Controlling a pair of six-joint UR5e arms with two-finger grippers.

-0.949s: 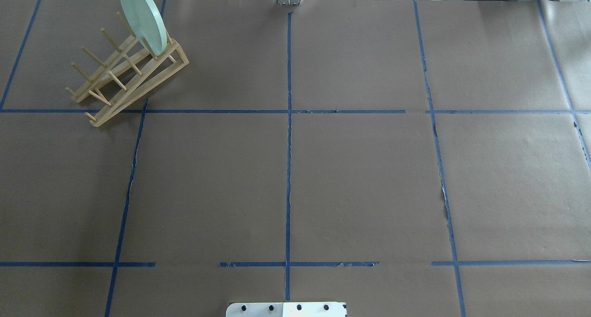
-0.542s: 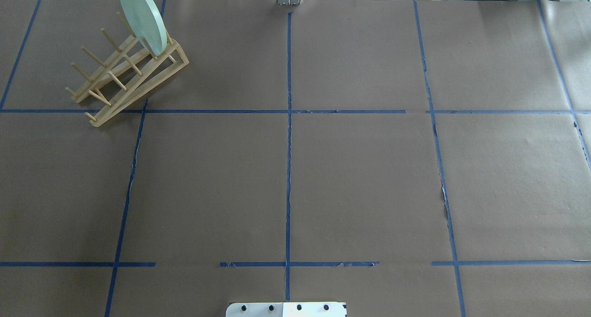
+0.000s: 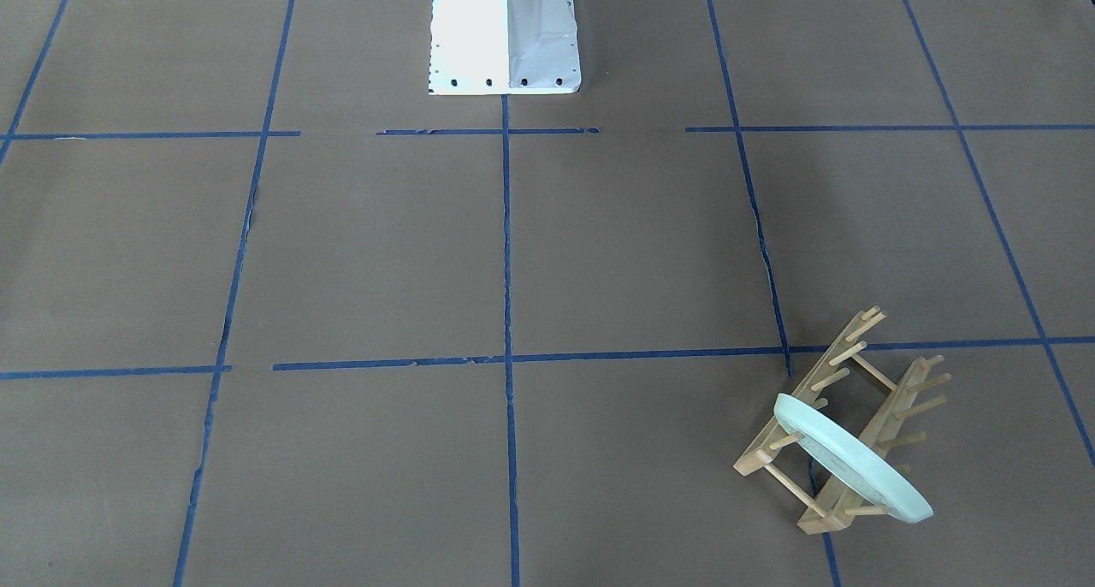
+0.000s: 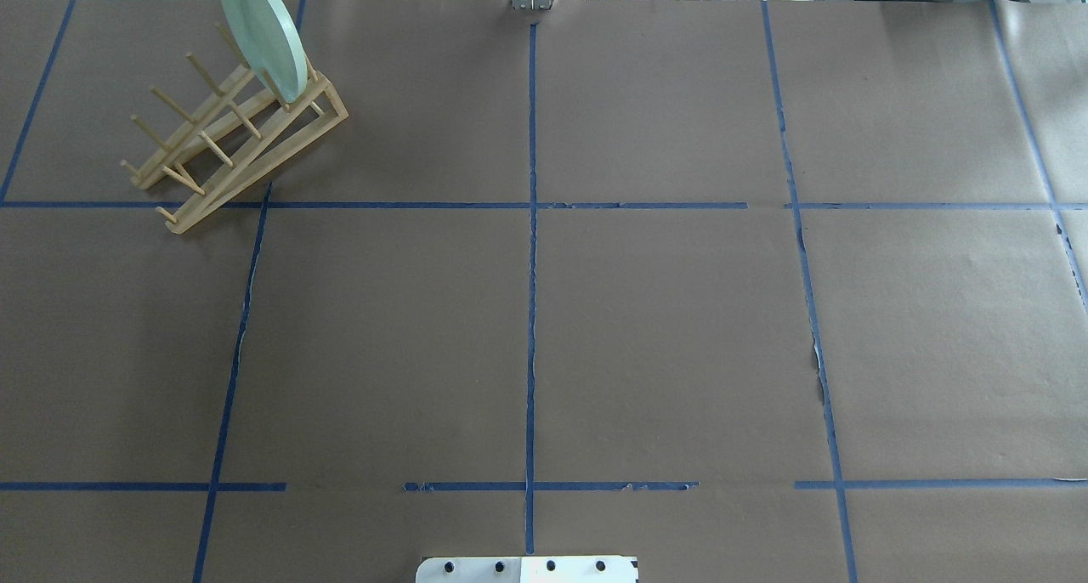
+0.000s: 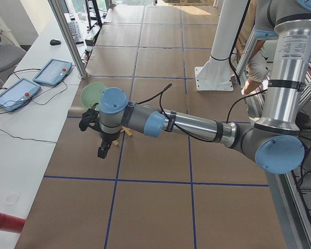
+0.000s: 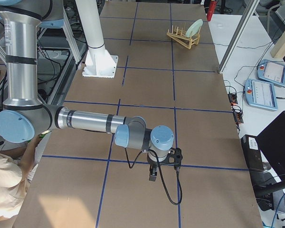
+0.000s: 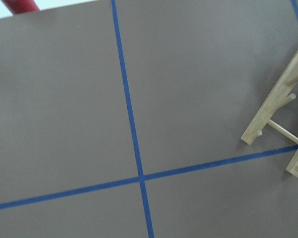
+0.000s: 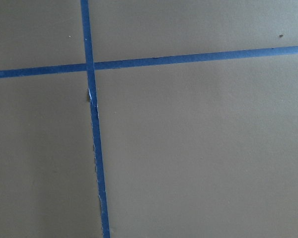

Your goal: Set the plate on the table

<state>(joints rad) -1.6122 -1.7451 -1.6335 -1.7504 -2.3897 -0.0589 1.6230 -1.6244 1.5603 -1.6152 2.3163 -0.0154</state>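
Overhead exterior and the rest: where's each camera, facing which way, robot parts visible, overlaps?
Overhead exterior: behind robot, facing forward-down; only the base shows.
Front-facing: opposite side, facing the robot; base only.
Exterior left: left table end; left arm, left gripper.
Exterior right: right end; right arm, right gripper.
Left wrist: down at rack; no body.
Right wrist: down at table; no body.
Shared: overhead and front-facing both show the plate.

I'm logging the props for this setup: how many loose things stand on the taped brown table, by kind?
Round pale mint-green ceramic plate: 1
Wooden peg rack: 1
Total: 2
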